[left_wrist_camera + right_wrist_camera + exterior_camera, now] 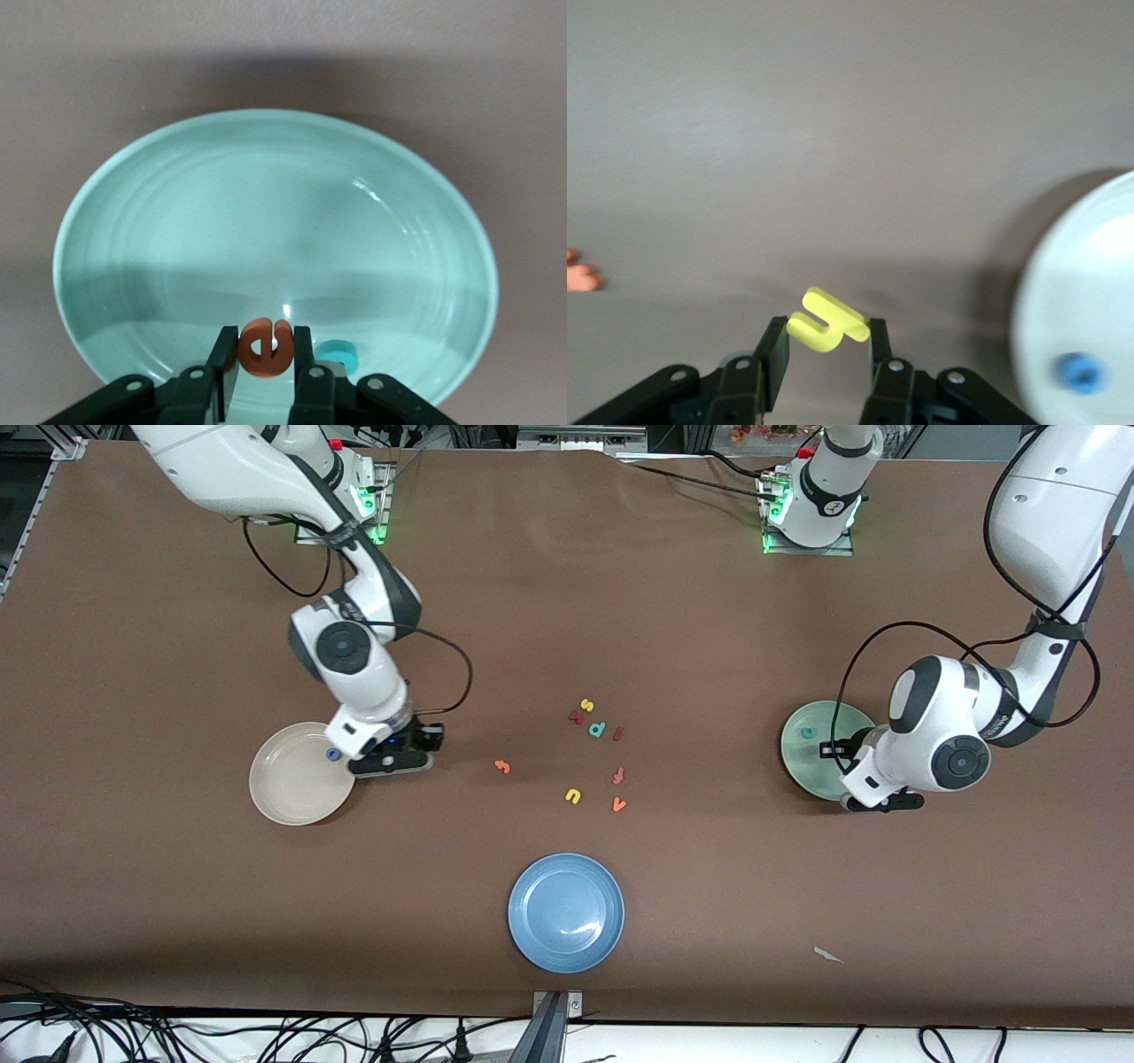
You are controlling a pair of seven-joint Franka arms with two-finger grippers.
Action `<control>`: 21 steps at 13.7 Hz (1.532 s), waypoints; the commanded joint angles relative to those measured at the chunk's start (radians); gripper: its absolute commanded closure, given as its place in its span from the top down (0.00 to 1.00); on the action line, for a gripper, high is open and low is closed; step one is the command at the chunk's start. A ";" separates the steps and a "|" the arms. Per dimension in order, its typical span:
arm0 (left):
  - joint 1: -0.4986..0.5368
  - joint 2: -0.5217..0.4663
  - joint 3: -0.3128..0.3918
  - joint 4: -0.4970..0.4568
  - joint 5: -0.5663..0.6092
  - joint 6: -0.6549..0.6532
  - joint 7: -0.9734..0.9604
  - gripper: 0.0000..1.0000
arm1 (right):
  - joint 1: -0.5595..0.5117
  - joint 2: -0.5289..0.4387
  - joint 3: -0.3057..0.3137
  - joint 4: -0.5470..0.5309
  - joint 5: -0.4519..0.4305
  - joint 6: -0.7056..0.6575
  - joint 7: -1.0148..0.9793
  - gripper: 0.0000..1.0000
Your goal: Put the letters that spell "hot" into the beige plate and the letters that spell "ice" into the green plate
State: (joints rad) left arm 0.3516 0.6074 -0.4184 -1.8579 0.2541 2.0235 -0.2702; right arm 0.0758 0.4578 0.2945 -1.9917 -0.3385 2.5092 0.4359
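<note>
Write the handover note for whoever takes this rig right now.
Left hand: shut on the orange e, over the green plate.
Right hand: shut on the yellow h, over bare table beside the beige plate.
Done: teal c in the green plate, blue o in the beige plate.
Left: drop e and h; fetch the orange t and the dark red i from the middle of the table.
</note>
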 commanded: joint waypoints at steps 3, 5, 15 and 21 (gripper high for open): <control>0.024 -0.073 -0.061 -0.010 -0.022 -0.037 -0.010 1.00 | -0.180 -0.036 -0.020 -0.019 0.003 -0.021 -0.350 0.29; 0.024 -0.121 -0.124 -0.007 -0.100 -0.075 -0.105 1.00 | -0.202 -0.037 -0.026 -0.019 0.004 -0.021 -0.375 0.30; -0.293 -0.025 -0.243 0.028 -0.070 0.371 -0.950 0.91 | -0.199 -0.025 -0.022 -0.019 0.010 -0.021 -0.306 0.92; -0.469 0.043 -0.132 0.060 0.082 0.373 -0.989 0.69 | -0.033 0.047 0.003 0.105 0.151 -0.023 -0.077 0.91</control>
State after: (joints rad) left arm -0.0862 0.6217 -0.5616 -1.8337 0.2850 2.4009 -1.2440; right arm -0.0159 0.4517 0.3017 -1.9636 -0.2128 2.4953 0.2785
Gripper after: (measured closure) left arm 0.233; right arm 0.084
